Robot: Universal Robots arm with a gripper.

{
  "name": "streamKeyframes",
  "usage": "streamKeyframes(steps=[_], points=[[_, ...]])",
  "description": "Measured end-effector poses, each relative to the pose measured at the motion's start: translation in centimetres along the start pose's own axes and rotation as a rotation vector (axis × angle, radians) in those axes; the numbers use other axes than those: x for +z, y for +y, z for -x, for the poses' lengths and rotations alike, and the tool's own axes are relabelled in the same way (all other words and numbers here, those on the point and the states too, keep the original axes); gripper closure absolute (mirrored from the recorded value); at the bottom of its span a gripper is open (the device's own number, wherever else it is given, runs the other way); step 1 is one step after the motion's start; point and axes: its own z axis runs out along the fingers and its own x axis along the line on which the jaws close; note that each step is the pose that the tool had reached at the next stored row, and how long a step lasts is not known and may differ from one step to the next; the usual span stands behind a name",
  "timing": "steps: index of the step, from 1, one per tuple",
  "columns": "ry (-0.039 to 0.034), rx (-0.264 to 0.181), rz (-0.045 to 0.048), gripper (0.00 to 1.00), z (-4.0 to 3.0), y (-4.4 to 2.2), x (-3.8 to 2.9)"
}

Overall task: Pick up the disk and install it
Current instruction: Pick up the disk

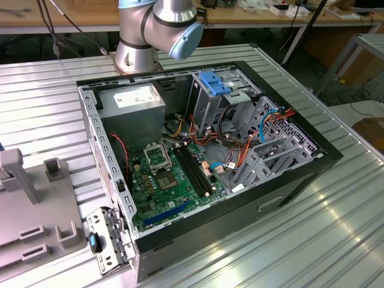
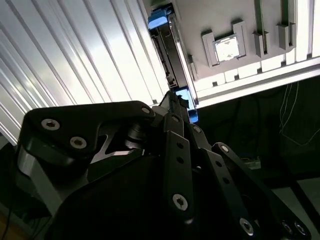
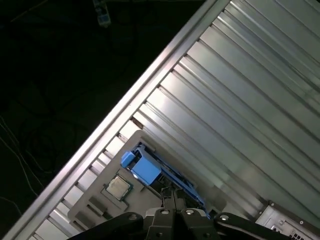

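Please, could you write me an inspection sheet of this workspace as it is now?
Surface: ribbed aluminium table, carrying an open computer case.
Job's things: the disk seems to stand on edge in a grey fixture tray.
Clutter: a processor chip in the tray.
Grippers: the gripper is well above the disk.
Cables: orange, red and blue wires inside the case.
Surroundings: wooden benches behind the table.

Arm (image 1: 147, 33): silver base and shoulder joint with a pale blue end cap, upright at the back of the exterior view; upper links run out of frame. Gripper (image 3: 173, 195): black, two-finger linkage type, seen from behind in both wrist views. Outer links splay wide and the fingers (image 2: 172, 125) converge to a narrow tip, pinched shut well above the disk (image 3: 147, 170).
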Motion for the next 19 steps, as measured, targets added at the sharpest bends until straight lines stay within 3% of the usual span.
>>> streamKeyframes(steps=[7,15,19], points=[[0.0048,-0.110,0.0027,0.89,-0.07,0.06,0.05],[0.0148,-0.329,0.0081,0.89,-0.07,0.05,0.22],[0.0186,-0.415,0.0101,0.89,-0.07,0.04,0.37]])
